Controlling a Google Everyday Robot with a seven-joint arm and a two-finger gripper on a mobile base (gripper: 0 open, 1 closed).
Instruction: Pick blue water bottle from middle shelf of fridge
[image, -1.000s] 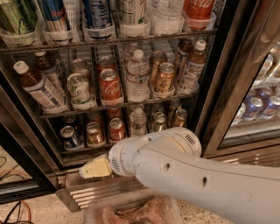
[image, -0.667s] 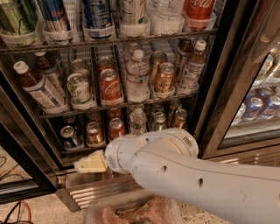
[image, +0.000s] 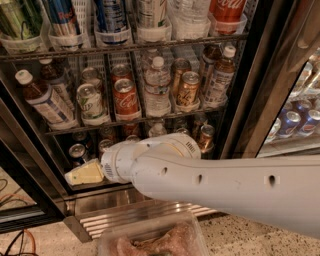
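The fridge (image: 250, 100) stands open in front of me. Its middle shelf (image: 135, 121) is a dark wire rack split into lanes. Two bottles with white caps, dark brown liquid and pale labels stand on it. One leans at the far left (image: 44, 102); the other stands upright at the right end (image: 219, 77). Neither one is a blue water bottle. My gripper (image: 82, 175) is a cream wedge at the end of the white arm. It is below the middle shelf, in front of the lower shelf's left side, and holds nothing that I can see.
The middle shelf also holds a clear ribbed water bottle (image: 157, 85), a red can (image: 125, 97), a pale green can (image: 90, 102) and a gold can (image: 189, 89). Cans fill the shelves above and below. The steel base grille (image: 125, 215), a clear tub (image: 150, 240) and a second cooler (image: 295, 120) are nearby.
My gripper and arm have moved left and slightly up, from in front of the base grille to the lower shelf's left side. The bottles and cans have not moved.
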